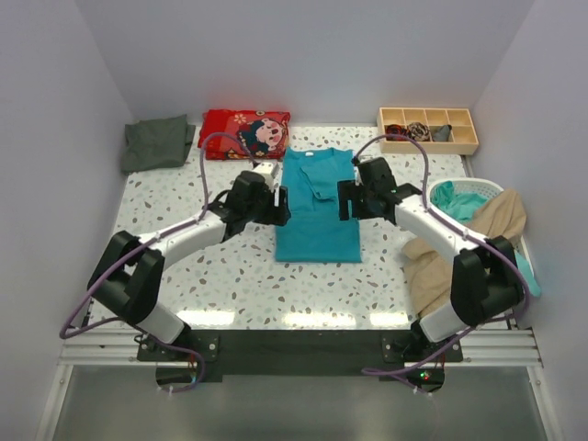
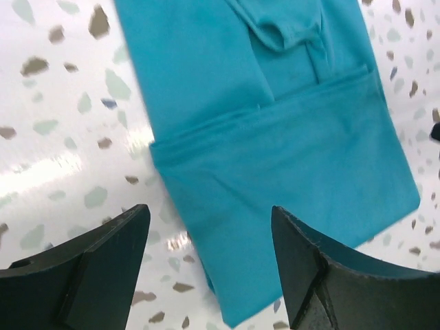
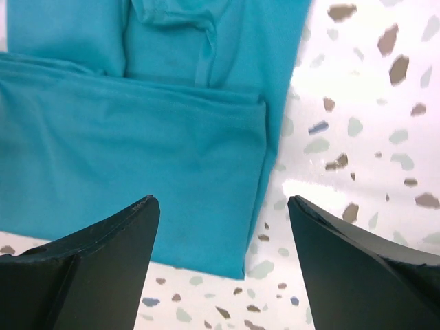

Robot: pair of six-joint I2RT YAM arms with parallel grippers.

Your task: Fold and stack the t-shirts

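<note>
Though the teal t-shirt [image 1: 317, 207] lies part-folded in the middle of the table [image 1: 184, 266] between the wide, empty left gripper [image 1: 282, 204] and right gripper [image 1: 343, 200], the beige t-shirt [image 1: 427, 276] at the right edge seems still to do, and the grey-green t-shirt [image 1: 158, 142] in the far left corner is already folded.

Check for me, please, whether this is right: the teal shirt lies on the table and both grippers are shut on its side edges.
Not quite: the teal shirt lies on the table, but both grippers are open at its side edges. The wrist views show the left gripper and right gripper with jaws spread wide, holding nothing.
</note>
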